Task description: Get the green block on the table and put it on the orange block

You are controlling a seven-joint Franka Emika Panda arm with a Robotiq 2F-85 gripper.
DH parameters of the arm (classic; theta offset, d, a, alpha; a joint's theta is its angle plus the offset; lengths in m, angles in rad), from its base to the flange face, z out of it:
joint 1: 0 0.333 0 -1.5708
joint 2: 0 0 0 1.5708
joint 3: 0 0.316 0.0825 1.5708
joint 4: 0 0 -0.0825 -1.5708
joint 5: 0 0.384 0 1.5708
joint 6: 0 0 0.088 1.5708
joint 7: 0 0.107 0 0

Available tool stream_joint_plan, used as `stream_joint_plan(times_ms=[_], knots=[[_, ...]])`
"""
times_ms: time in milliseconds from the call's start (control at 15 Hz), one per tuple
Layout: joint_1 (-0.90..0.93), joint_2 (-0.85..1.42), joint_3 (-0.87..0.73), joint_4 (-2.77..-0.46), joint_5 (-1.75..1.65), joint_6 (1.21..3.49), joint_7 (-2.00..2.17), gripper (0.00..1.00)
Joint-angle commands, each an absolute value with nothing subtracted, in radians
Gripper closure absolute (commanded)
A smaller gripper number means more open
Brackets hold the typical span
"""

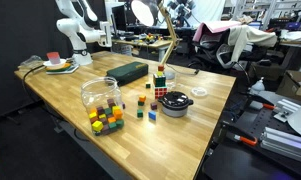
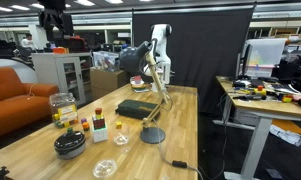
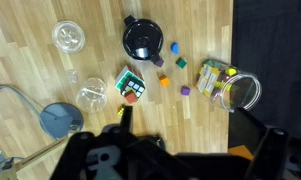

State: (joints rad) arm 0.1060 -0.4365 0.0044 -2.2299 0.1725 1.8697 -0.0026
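The green block is a tiny cube lying on the wooden table, just below the black bowl. The orange block lies a little nearer to me, beside the multicoloured puzzle cube. My gripper shows as dark blurred fingers at the bottom of the wrist view, open and empty, high above the table and well short of both blocks. In an exterior view the white arm stands at the table's far left end, away from the loose cubes.
Blue and purple cubes lie near the two blocks. A glass jar lies beside a bunch of cubes. Two glass lids, a lamp base and a dark-green box are also on the table.
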Motion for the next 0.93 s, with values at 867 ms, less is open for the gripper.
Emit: stream_joint_plan(times_ms=[867], knots=[[0.115,-0.316,0.094,-2.243,0.11,1.989,-0.009,0.0]])
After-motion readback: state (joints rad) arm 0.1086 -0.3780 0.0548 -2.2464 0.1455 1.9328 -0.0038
